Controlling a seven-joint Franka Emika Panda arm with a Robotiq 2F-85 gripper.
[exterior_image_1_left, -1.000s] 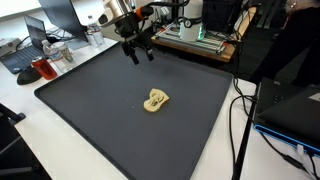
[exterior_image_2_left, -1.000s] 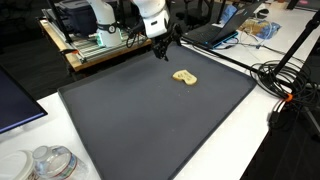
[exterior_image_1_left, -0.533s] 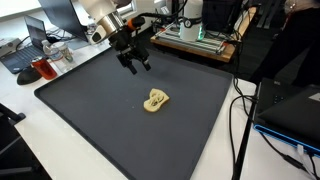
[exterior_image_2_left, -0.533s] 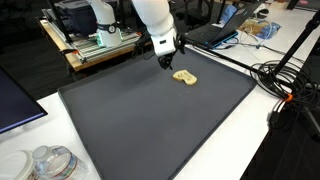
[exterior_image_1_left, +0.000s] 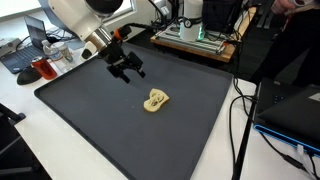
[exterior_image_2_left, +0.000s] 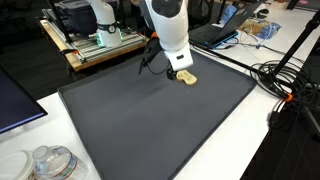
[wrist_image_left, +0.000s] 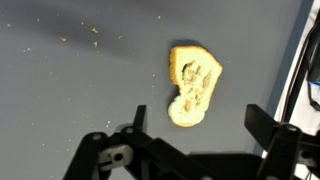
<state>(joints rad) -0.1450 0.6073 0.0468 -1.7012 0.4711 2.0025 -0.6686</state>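
Note:
A small tan, lumpy, bread-like piece (exterior_image_1_left: 155, 100) (exterior_image_2_left: 186, 79) lies near the middle of the dark grey mat (exterior_image_1_left: 90, 120) (exterior_image_2_left: 130, 120). In the wrist view the tan piece (wrist_image_left: 192, 85) fills the upper middle. My gripper (exterior_image_1_left: 128, 70) (exterior_image_2_left: 173, 72) (wrist_image_left: 199, 116) hangs over the mat close beside the piece, not touching it. It is open, its two black fingers (wrist_image_left: 262, 122) standing wide apart with the piece's lower end between and beyond them. Nothing is held.
A laptop (exterior_image_1_left: 25, 50) and a red drink can (exterior_image_1_left: 45, 70) stand off the mat's corner. A wooden platform with equipment (exterior_image_1_left: 195, 40) (exterior_image_2_left: 95, 45) borders the far edge. Cables (exterior_image_1_left: 240, 120) (exterior_image_2_left: 285, 80) run along one side. A clear plastic container (exterior_image_2_left: 45, 162) sits nearby.
The arm has swung away from the mat's far edge and come down over the mat toward the tan piece. The gripper has stayed open and the piece has not moved.

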